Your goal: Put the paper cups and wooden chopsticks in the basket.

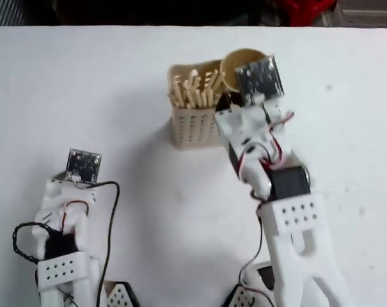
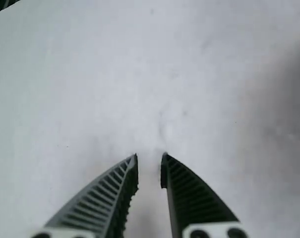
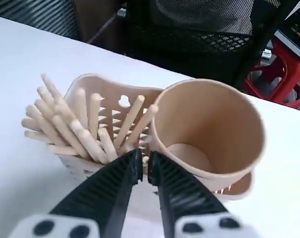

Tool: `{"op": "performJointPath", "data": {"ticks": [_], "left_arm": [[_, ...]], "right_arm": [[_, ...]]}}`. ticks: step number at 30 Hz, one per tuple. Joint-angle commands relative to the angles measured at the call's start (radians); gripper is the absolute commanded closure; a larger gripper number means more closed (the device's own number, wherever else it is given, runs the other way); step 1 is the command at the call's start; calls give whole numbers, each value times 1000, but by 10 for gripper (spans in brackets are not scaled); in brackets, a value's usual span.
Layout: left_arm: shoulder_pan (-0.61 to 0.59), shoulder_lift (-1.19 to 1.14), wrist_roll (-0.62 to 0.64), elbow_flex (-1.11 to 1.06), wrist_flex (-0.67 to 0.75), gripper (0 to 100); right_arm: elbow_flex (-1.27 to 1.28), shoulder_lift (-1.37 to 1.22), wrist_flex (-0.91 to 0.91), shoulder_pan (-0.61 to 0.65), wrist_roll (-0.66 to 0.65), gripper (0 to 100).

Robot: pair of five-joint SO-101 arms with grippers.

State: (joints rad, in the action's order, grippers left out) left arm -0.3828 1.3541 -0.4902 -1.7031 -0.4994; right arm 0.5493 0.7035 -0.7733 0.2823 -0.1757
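Note:
The beige perforated basket [image 1: 192,131] stands at mid table with several wooden chopsticks [image 1: 194,89] upright in it. A paper cup [image 3: 209,134] sits in the basket's other end [image 3: 236,189], nested on a second cup rim. My right gripper [image 3: 145,159] hovers over the basket between chopsticks [image 3: 85,131] and cup. Its fingers are shut to a thin slit right at the cup's rim, and I cannot tell whether they pinch it. My left gripper [image 2: 149,157] hangs over bare table at the near left, a little open and empty.
The white table [image 1: 84,77] has free room to the left and right of the basket. Chairs and a red stool [image 3: 288,64] stand beyond the far edge. Cables run beside the left arm's base [image 1: 59,268].

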Motion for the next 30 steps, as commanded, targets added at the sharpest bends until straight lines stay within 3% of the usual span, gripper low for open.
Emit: {"op": "performJointPath", "data": {"ticks": [1, 13, 20, 25, 30], "left_arm": [[13, 8, 6, 5, 18, 905], [13, 8, 6, 5, 18, 905], [13, 8, 6, 5, 18, 905], [13, 8, 6, 5, 18, 905], [13, 13, 11, 6, 26, 905]], "right_arm": [[-120, -38, 2, -10, 0, 973], [-407, -39, -254, -10, 0, 798], [-446, 81, -489, -7, -2, 872], [-272, 285, -605, -8, -6, 985], [107, 570, -624, -10, -8, 952]]}}
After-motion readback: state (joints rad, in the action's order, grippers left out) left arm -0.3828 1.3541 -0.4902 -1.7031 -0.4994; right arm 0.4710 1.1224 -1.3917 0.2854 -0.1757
